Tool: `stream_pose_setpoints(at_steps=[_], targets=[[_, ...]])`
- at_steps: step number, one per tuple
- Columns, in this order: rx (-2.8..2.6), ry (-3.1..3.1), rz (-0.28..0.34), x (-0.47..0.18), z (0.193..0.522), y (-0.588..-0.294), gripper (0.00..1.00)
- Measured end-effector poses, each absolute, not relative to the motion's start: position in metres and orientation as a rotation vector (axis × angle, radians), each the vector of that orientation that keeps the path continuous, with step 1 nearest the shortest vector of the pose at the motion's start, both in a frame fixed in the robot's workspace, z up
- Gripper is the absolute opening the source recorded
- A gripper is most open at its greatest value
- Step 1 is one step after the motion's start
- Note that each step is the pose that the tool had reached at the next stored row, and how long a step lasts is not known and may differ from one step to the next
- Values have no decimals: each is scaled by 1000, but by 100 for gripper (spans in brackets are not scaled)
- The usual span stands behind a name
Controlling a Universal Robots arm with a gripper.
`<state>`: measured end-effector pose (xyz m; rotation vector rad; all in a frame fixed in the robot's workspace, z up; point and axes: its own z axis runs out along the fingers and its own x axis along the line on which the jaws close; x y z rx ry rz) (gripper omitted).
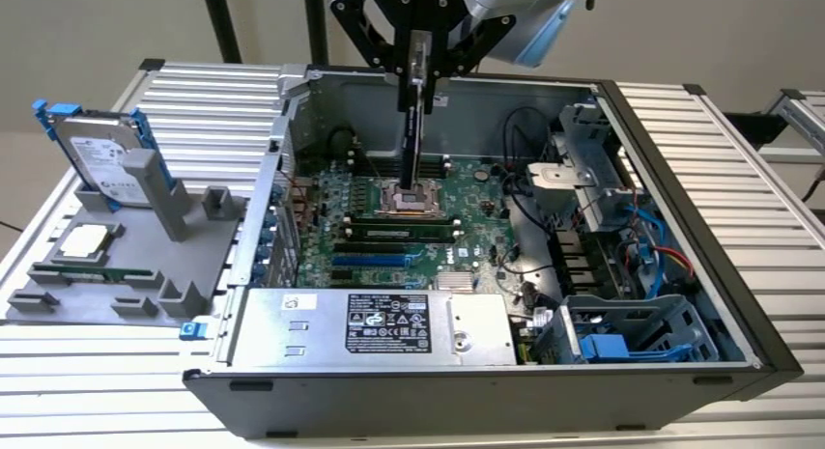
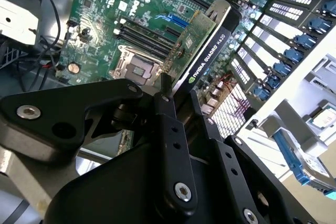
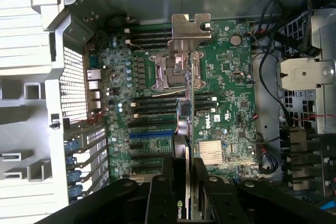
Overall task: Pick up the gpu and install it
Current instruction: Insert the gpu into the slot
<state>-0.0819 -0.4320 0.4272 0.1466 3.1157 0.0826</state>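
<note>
The gpu hangs edge-on and upright inside the open computer case, over the green motherboard. My gripper is shut on its upper end. In the second wrist view the gpu shows its green board and black shroud between my black fingers. In the first wrist view the gpu appears as a thin edge ending in its silver bracket, which sits in line with the CPU socket; the gripper clamps the near end. The card's lower end is above the board, not seated in a slot.
A grey fixture on the exterior view's left holds a silver hard drive with blue rails and a CPU chip. Inside the case are the power supply, a drive cage and loose cables.
</note>
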Motion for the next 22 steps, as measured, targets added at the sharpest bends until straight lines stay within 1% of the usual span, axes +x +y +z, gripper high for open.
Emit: stream_pose_setpoints(at_steps=[22], targets=[[132,3117,83,-81,427,-432,0]])
